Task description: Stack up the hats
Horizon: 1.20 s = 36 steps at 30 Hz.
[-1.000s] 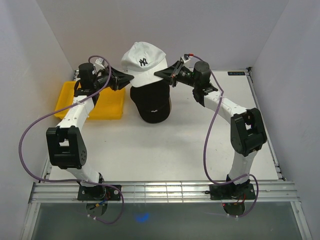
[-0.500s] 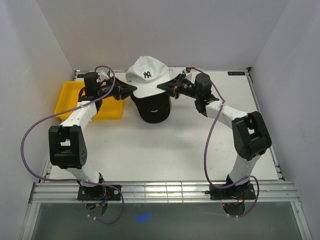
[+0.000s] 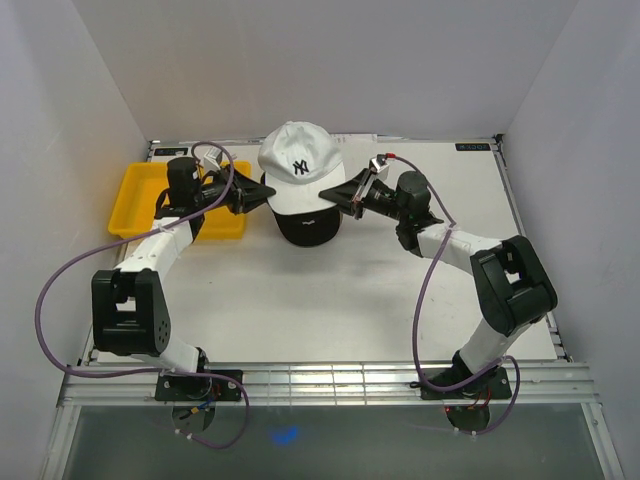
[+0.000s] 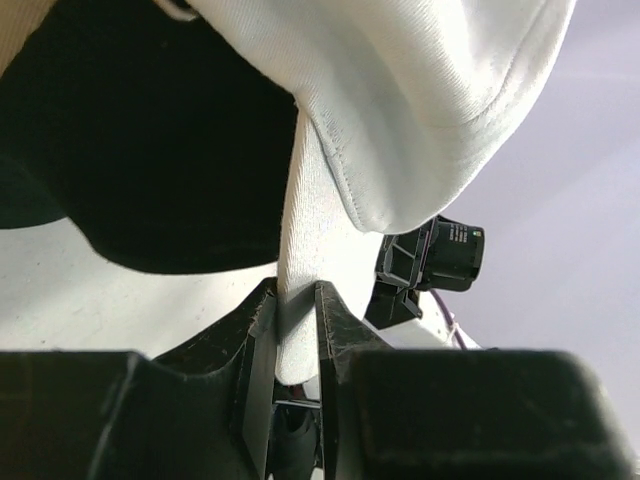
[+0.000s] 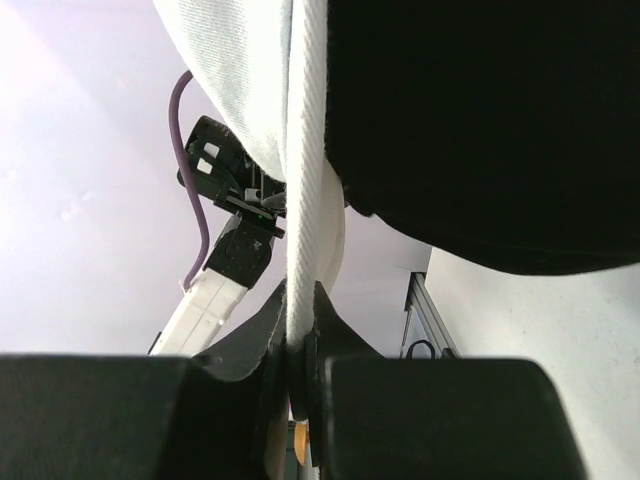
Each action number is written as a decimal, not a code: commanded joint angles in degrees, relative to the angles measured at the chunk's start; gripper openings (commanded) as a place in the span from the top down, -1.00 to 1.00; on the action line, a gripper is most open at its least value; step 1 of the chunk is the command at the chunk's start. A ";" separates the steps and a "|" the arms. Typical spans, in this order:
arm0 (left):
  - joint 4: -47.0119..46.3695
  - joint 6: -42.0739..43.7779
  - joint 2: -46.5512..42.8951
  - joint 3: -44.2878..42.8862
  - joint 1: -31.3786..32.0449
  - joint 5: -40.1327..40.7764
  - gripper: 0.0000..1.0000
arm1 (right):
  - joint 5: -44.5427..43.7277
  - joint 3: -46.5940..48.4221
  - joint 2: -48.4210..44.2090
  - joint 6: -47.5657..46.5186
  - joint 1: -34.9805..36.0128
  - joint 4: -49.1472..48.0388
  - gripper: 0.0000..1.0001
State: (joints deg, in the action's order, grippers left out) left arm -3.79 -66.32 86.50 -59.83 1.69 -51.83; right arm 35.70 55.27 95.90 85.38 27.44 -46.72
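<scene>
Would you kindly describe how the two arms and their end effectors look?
The left arm and right arm have white links and bulky black joints, each with a looping purple cable. The left end effector and right end effector are black.

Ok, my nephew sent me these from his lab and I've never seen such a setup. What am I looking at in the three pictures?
Two robot arms are bolted at the near edge of a white table. The wide picture comes from a fixed camera above and behind them. The two close-ups come from a small camera on each wrist, pointing at whatever that arm grips. The left gripper and right gripper each pinch one side of a white cap, holding it right above a black cap on the table. In the close-ups, that is the white fabric clamped between dark fingers. A yellow tray sits at the far left.
</scene>
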 commanded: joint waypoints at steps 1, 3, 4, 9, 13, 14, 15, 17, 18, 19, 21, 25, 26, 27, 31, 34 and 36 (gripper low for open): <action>-4.56 2.69 -3.27 1.12 -1.61 4.63 1.00 | 6.75 -4.11 -1.68 -3.21 0.42 -1.88 0.84; -4.64 3.22 -3.44 2.69 -1.61 4.72 1.00 | 6.57 -6.13 -1.59 -3.12 0.42 -2.93 0.84; -4.56 3.39 -3.62 3.14 -1.61 4.90 1.00 | 6.57 -6.74 -1.24 -3.03 0.42 -3.98 0.84; -4.82 4.01 -4.06 5.69 -1.61 5.95 1.00 | 6.57 -10.08 0.08 -1.63 0.42 -7.68 0.84; -4.91 4.19 -3.62 7.01 -1.61 6.57 1.00 | 6.40 -12.02 1.57 -1.54 0.42 -9.18 0.84; -4.91 4.27 -3.53 7.45 -1.61 6.83 1.00 | 6.40 -12.28 2.01 -1.36 0.42 -9.70 0.84; -4.91 4.27 -3.36 7.71 -1.61 7.01 1.00 | 6.31 -12.55 2.45 -1.19 0.42 -10.75 0.84; -4.91 4.36 -3.18 8.67 -1.61 7.80 1.00 | 6.31 -13.25 3.42 -0.92 0.42 -11.29 0.84; -5.00 4.45 -3.09 8.94 -1.61 7.89 1.00 | 6.31 -13.43 3.77 -0.92 0.51 -11.90 0.84; -5.00 4.36 -2.92 9.29 -1.61 7.98 1.00 | 6.40 -13.60 4.38 -0.83 0.42 -12.16 0.84; -5.00 4.54 -2.83 10.34 -1.61 8.50 1.00 | 6.40 -14.13 5.00 -0.66 0.42 -12.69 0.84; -5.35 4.80 -2.39 12.19 -1.61 9.03 1.00 | 6.22 -15.19 6.84 -0.31 0.42 -14.10 0.84; -5.52 4.89 -2.30 12.63 -1.61 9.21 1.00 | 6.13 -15.62 7.19 -0.22 0.42 -14.54 0.84; -5.52 5.06 -2.13 13.16 -1.61 9.38 1.00 | 6.05 -15.80 7.46 -0.31 0.42 -14.71 0.84; -6.14 5.33 -1.25 14.39 -1.61 9.73 1.00 | 5.87 -16.59 9.04 -0.04 0.42 -15.94 0.84; -6.67 5.33 -0.37 15.09 -1.61 10.00 1.00 | 5.69 -17.12 10.09 0.13 0.42 -16.82 0.84; -7.19 5.33 0.33 15.45 -1.61 10.09 1.00 | 5.52 -17.30 10.62 0.22 0.42 -17.44 0.84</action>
State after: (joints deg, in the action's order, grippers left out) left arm -9.41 -61.98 86.08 -45.19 2.07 -50.04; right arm 36.40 41.04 104.27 86.87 28.32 -67.96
